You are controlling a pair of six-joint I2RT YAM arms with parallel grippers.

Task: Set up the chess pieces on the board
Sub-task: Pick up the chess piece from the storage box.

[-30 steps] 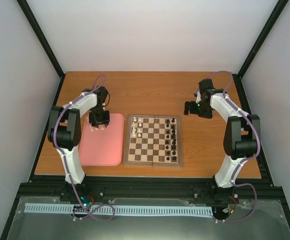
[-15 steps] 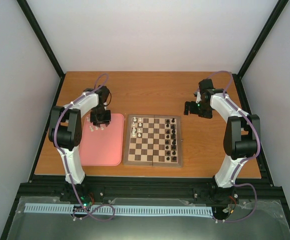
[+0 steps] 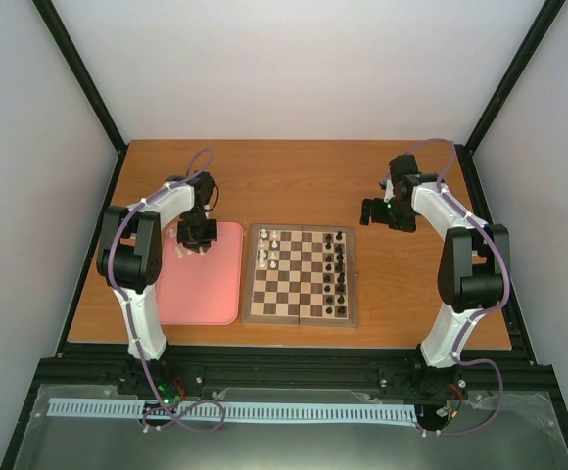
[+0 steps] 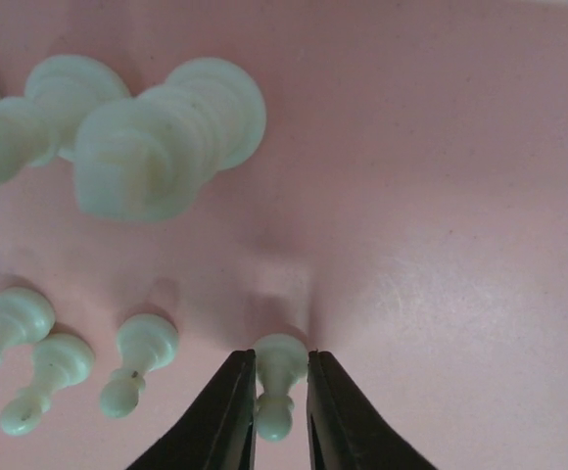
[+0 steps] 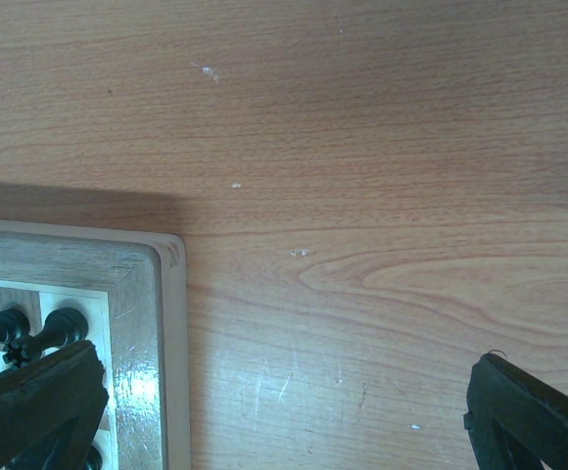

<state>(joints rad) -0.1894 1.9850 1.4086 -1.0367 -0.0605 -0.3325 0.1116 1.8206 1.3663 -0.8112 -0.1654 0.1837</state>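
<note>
My left gripper (image 3: 194, 237) is low over the far end of the pink tray (image 3: 201, 294). In the left wrist view its jaws (image 4: 282, 377) are shut on a small white pawn (image 4: 278, 364), touching both sides of its base. Other white pawns (image 4: 142, 354) lie to its left, with bigger white pieces (image 4: 166, 137) beyond. The wooden board (image 3: 302, 315) holds a few white pieces (image 3: 269, 250) in its far left corner and black pieces (image 3: 340, 264) along its right side. My right gripper (image 3: 377, 212) is open and empty above bare table beside the board's far right corner (image 5: 147, 264).
The wooden table (image 3: 294, 181) lies bare behind the board and tray. Black frame rails (image 3: 264, 357) run along its near edge. In the right wrist view, black pieces (image 5: 44, 331) stand just inside the board's corner, close to my right gripper's (image 5: 284, 392) left finger.
My left gripper has stayed at the far end of the tray, over the white pieces there. The right arm has not moved.
</note>
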